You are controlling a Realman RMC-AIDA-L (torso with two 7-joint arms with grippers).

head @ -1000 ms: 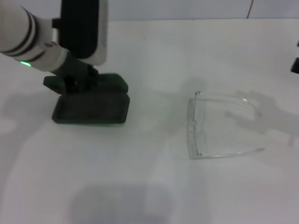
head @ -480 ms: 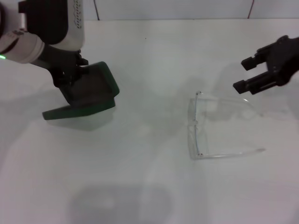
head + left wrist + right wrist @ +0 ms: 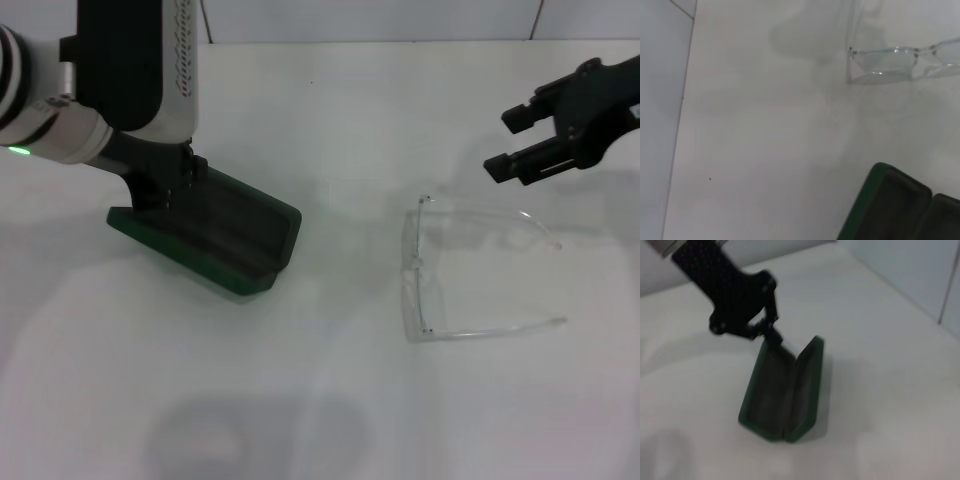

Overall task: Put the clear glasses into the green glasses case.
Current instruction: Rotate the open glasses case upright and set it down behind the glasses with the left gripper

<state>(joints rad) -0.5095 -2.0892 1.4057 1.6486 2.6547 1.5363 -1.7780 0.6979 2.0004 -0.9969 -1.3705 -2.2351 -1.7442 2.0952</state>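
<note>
The green glasses case [image 3: 225, 235] lies open on the white table at the left, set diagonally, with its dark lining up. My left gripper [image 3: 162, 190] is shut on its far left end; the right wrist view shows those black fingers [image 3: 771, 315] at the end of the open case [image 3: 782, 395]. The clear glasses [image 3: 411, 268] lie on the table right of centre, arms unfolded and pointing right. My right gripper [image 3: 508, 142] hovers open above and behind their right side, holding nothing. In the left wrist view the glasses [image 3: 890, 56] lie beyond the case corner [image 3: 895, 205].
The white table [image 3: 330, 400] reaches to a pale back wall [image 3: 380, 18]. Bare tabletop separates the case from the glasses.
The case was tipped up, swung round and now lies open diagonally, nearer the glasses. My right gripper came in from the right edge and now sits lower.
</note>
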